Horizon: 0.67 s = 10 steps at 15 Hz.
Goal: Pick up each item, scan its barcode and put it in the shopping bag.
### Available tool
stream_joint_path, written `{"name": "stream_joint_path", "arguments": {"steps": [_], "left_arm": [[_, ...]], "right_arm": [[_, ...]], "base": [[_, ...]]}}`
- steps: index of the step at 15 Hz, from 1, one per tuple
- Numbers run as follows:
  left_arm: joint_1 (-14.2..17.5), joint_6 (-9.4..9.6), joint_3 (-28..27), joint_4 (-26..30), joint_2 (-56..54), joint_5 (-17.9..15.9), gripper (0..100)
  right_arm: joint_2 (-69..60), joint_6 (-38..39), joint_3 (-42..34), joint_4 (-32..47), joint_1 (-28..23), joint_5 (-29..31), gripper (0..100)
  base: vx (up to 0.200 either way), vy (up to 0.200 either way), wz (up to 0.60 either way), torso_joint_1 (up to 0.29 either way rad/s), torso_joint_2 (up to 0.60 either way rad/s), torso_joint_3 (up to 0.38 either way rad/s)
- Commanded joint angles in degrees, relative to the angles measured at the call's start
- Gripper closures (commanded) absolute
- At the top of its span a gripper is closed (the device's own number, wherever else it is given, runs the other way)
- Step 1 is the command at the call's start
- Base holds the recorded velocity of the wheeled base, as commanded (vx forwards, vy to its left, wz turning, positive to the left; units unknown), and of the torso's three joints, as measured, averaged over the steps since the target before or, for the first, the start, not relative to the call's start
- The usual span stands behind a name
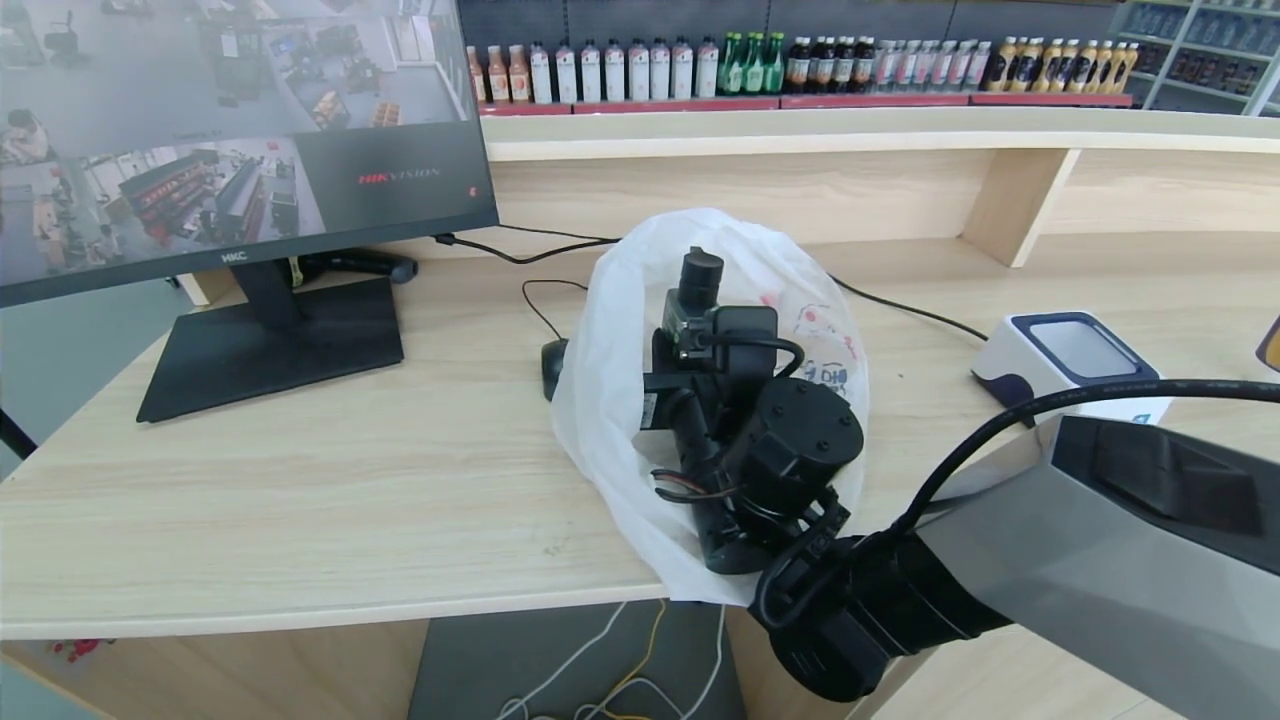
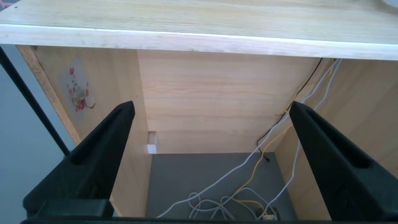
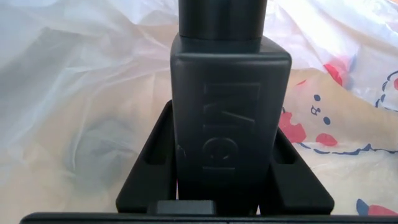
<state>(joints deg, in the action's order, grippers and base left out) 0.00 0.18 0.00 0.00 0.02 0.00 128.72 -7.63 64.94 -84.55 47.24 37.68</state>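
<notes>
A white plastic shopping bag [image 1: 610, 400] with red and blue print stands open at the middle of the wooden counter [image 1: 300, 480]. My right arm comes in from the lower right, and its gripper [image 3: 221, 146] is inside the bag's mouth. That gripper is shut on a dark grey bottle [image 3: 230, 93] with a round black cap [image 1: 700, 272] and raised lettering on its face. Bag film [image 3: 81, 93] surrounds the bottle on all sides. My left gripper [image 2: 211, 121] hangs open and empty below the counter's front edge [image 2: 186, 37], facing the cabinet recess.
A barcode scanner [image 1: 1070, 365] sits on the counter right of the bag. A monitor [image 1: 230, 130] on a black stand is at the left, with a mouse [image 1: 553, 368] left of the bag and cables behind it. Loose wires [image 2: 249, 186] hang under the counter. Shelves of bottles [image 1: 800, 65] line the back.
</notes>
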Motion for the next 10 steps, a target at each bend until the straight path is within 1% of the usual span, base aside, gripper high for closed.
{"name": "stream_joint_path", "arguments": {"steps": [1,10], "left_arm": [[0.0,-0.01,0.0,0.0,-0.02,0.0,0],[0.0,-0.01,0.0,0.0,-0.02,0.0,0]], "right_arm": [[1.01,-0.02,-0.08,-0.52,0.05,0.02,100],[1.45,-0.1,0.01,-0.79,-0.04,0.11,100]], "base": [[0.0,0.0,0.0,0.0,0.0,0.0],[0.0,0.0,0.0,0.0,0.0,0.0]]}}
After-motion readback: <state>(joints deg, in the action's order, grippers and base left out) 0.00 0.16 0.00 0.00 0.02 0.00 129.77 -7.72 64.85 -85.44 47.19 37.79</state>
